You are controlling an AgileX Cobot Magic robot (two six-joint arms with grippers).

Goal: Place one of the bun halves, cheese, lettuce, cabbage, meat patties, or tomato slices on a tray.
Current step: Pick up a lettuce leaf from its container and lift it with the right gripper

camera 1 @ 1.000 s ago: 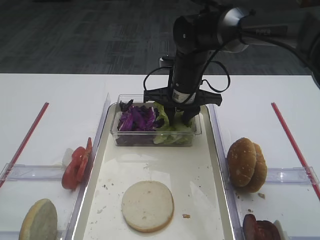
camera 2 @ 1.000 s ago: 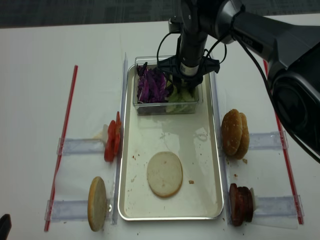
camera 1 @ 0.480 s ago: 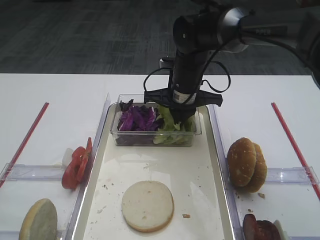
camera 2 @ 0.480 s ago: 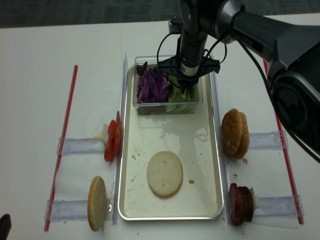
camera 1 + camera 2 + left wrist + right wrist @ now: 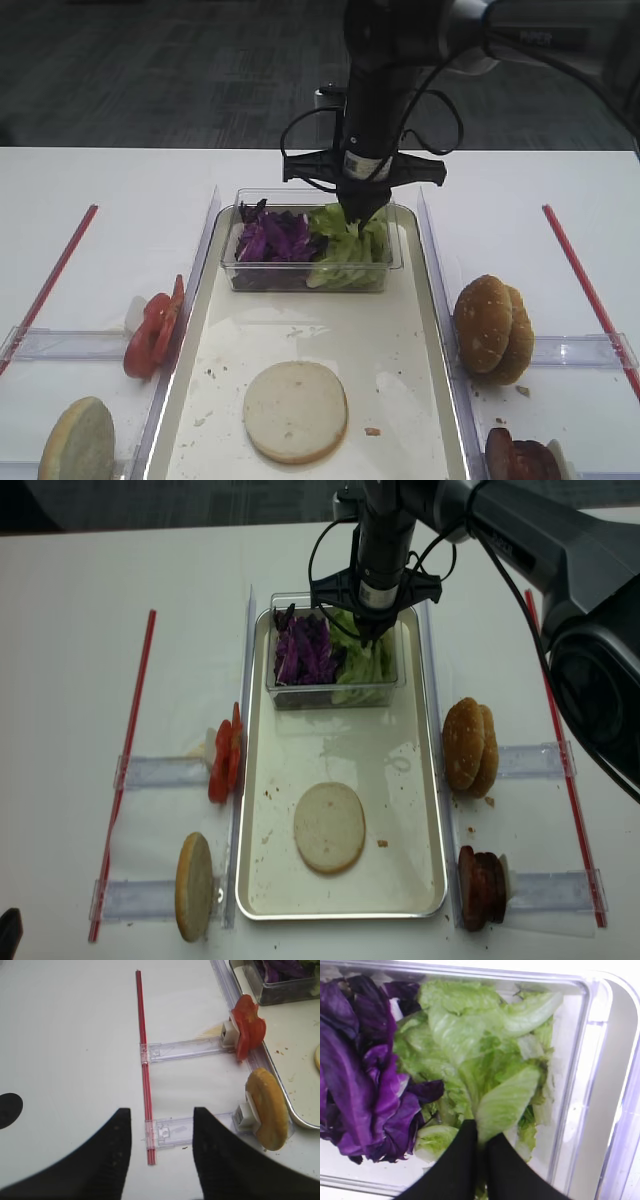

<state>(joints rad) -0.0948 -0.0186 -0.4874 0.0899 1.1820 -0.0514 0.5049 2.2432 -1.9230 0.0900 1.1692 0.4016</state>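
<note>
Right pincer (image 5: 360,213) higher, gripping lettuce (image 5: 505,1100)

A pale green lettuce leaf (image 5: 507,1102) hangs pinched above the tub's lettuce.

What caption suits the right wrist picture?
Right gripper shut on a lettuce leaf, above the clear tub beside purple cabbage.

A white tabletop (image 5: 110,190) fills the near view, evenly lit and faintly glossy. Beyond its far edge lies a dark grey carpet floor (image 5: 170,70) laid in tiles, dim by comparison.
</note>
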